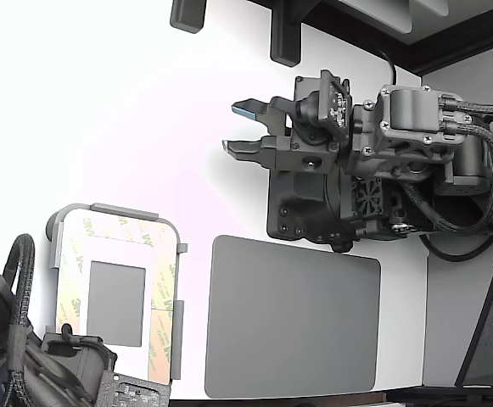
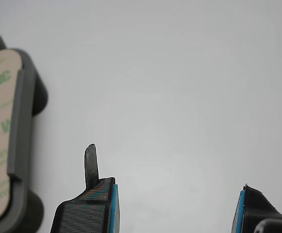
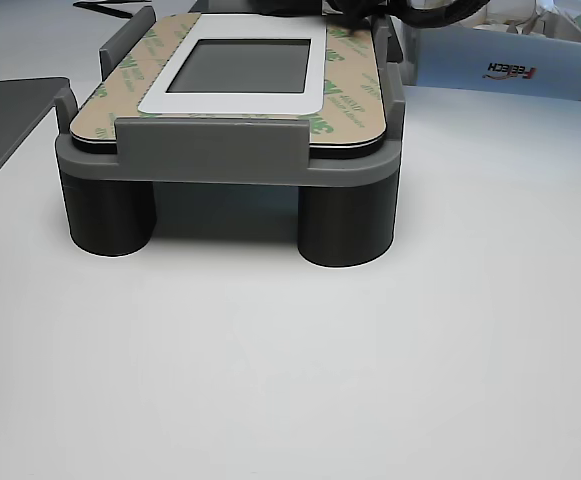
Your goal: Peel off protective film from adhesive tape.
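Item: dark grey rounded pad [image 1: 293, 315], lying flat on the white table [image 1: 127, 127] at about five o'clock in the exterior view, between the tray and the arm's base, touching neither. Item: grey rounded-corner tray [image 1: 115, 210], standing on short round legs [image 3: 348, 224] at about eight o'clock in that view, well apart from the gripper. Item: protective film [image 1: 163, 292], cream-tan with pale green "3M" print, lying in narrow strips as a border around a small grey rectangle [image 1: 116, 303] inside the tray; any adhesive tape beneath it is not showing. Item: gripper [image 1: 244, 127], hovering over bare table at about one o'clock, its two jaws standing spread wide with nothing between them; blue pads [image 2: 113, 211] are showing on its fingertips in the wrist view. Item: second arm's black cabling and body [image 1: 25, 356], sitting at seven o'clock against the tray's near end. Item: white box [image 3: 500, 55] with lettering, sitting behind the tray in the other view. Nothing is standing between gripper and tray.
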Robot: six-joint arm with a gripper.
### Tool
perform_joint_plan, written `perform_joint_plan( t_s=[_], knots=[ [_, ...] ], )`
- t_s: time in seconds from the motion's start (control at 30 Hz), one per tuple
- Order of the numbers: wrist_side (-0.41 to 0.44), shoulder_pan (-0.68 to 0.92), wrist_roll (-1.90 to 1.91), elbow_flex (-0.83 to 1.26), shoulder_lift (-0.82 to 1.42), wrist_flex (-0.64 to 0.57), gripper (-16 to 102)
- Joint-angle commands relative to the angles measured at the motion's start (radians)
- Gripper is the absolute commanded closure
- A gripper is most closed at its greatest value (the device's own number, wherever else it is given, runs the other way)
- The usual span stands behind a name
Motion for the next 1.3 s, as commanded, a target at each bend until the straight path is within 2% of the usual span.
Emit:
perform_joint_plan(
  t_s=[0.0,0.2,0.5,0.8,0.97,1.13,1.27],
  knots=[
    [-0.253,0.028,-1.155,0.012,0.021,-0.287,96],
    [-0.25,0.028,-1.167,0.014,0.021,-0.295,96],
    [-0.291,0.032,-1.273,0.014,-0.009,-0.353,97],
    [-0.334,0.034,-1.353,0.014,-0.23,-0.541,96],
    [-0.411,0.04,-1.427,0.014,-0.307,-0.609,96],
    [-0.356,0.135,-1.465,0.014,-0.403,-0.71,97],
    [-0.259,0.239,-1.497,0.014,-0.479,-0.776,97]
  ],
)
